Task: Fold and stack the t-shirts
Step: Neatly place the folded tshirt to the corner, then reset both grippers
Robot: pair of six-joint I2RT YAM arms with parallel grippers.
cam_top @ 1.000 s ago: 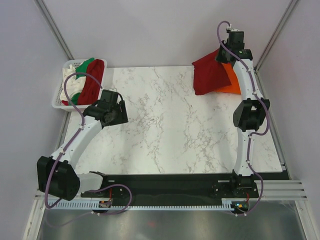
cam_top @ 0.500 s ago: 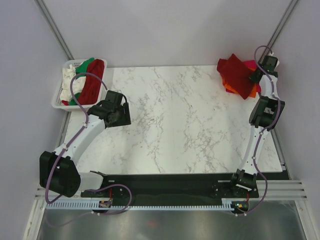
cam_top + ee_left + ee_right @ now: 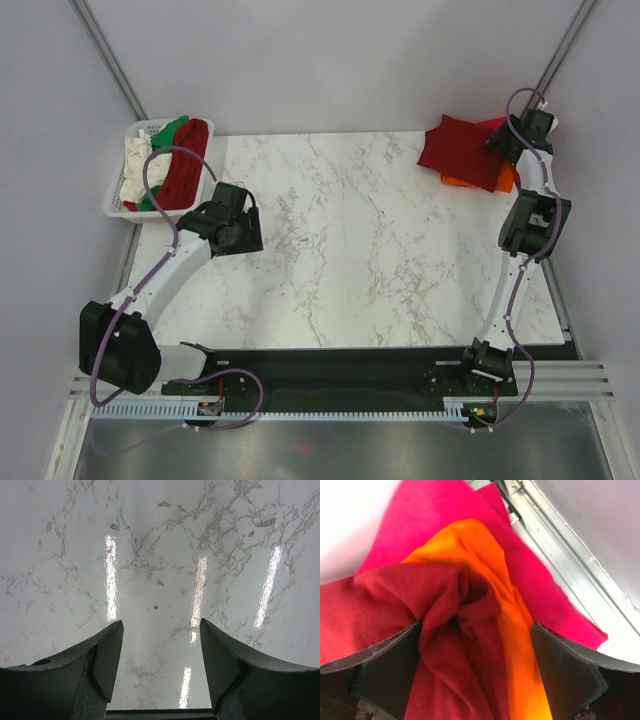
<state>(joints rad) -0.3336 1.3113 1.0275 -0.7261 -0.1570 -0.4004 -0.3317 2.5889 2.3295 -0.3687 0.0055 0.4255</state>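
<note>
A dark red t-shirt (image 3: pixel 462 150) lies flattened at the table's far right corner, on top of an orange t-shirt (image 3: pixel 462 181) and a magenta-pink t-shirt (image 3: pixel 495 125). My right gripper (image 3: pixel 507 140) sits at that pile's right edge. In the right wrist view it (image 3: pixel 475 650) is open wide, and the dark red cloth (image 3: pixel 445 630) is bunched loosely between the fingers (image 3: pixel 562 675), beside orange (image 3: pixel 520 645) and magenta (image 3: pixel 435 515) cloth. My left gripper (image 3: pixel 236 236) hangs open over bare marble (image 3: pixel 160 580) with nothing between its fingers (image 3: pixel 107 660).
A white lattice basket (image 3: pixel 112 205) stands off the table's far left corner. It holds a white t-shirt (image 3: pixel 135 165), a green t-shirt (image 3: pixel 170 127) and a second dark red t-shirt (image 3: pixel 186 165). A metal frame rail (image 3: pixel 560 540) runs just beyond the pile.
My right arm swung the dark red t-shirt rightwards to the far right corner and opened its jaws, so the shirt now rests on the orange and magenta ones. The left arm barely moved.
</note>
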